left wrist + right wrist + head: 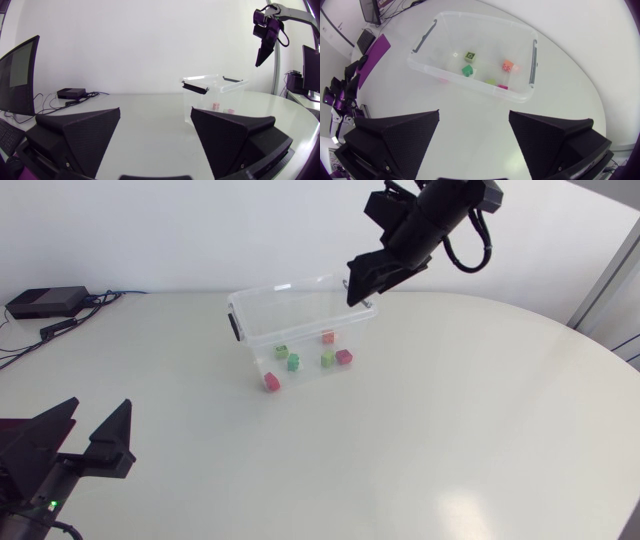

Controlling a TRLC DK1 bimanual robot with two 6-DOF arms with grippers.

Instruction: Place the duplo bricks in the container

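Our right gripper (pixel 360 288) hangs high by the near long side of the clear container (pixel 423 36), jaws spread wide with nothing between them. Down inside we see a dark green brick (pixel 467 71), an olive brick (pixel 470 56) and an orange brick (pixel 508 65) on the floor, with a lime brick (pixel 491 81) and a magenta brick (pixel 502 87) against one long wall. A pink brick (pixel 271 382) sits at that same wall, also inside. Our left gripper (pixel 98 423) rests low over the bench (pixel 450 430), well apart from the container, jaws wide and empty.
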